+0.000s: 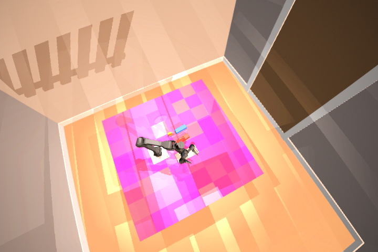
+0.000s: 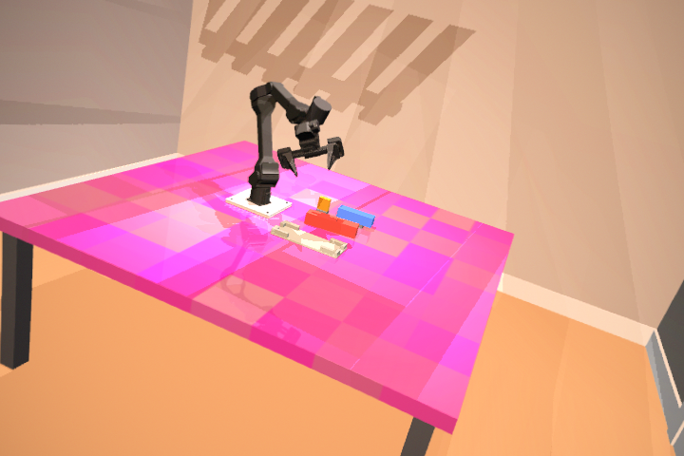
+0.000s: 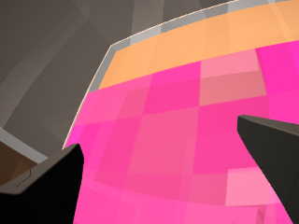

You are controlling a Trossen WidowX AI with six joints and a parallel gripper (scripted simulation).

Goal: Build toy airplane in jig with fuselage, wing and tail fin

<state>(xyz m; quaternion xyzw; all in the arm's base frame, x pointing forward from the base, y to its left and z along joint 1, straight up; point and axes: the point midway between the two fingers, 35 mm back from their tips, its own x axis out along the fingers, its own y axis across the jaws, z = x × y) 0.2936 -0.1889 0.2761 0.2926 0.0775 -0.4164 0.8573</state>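
The red fuselage (image 1: 182, 138) (image 2: 331, 223) lies flat on the pink table (image 1: 225, 166) (image 2: 353, 322). The blue wing (image 1: 180, 128) (image 2: 355, 215) lies just behind it, and the small orange tail fin (image 1: 169, 134) (image 2: 324, 202) stands beside them. The cream jig cradle (image 2: 309, 238) lies empty in front of the fuselage; in the top view the arm mostly hides it. My gripper (image 1: 191, 156) (image 2: 312, 169) (image 3: 161, 138) is open wide and empty. It hangs high above the jig, fingers pointing down.
The arm stands on a white base plate (image 2: 256, 205) (image 1: 159, 158) near the table's middle. The table's far edge and the orange floor (image 3: 187, 44) show beyond in the wrist view.
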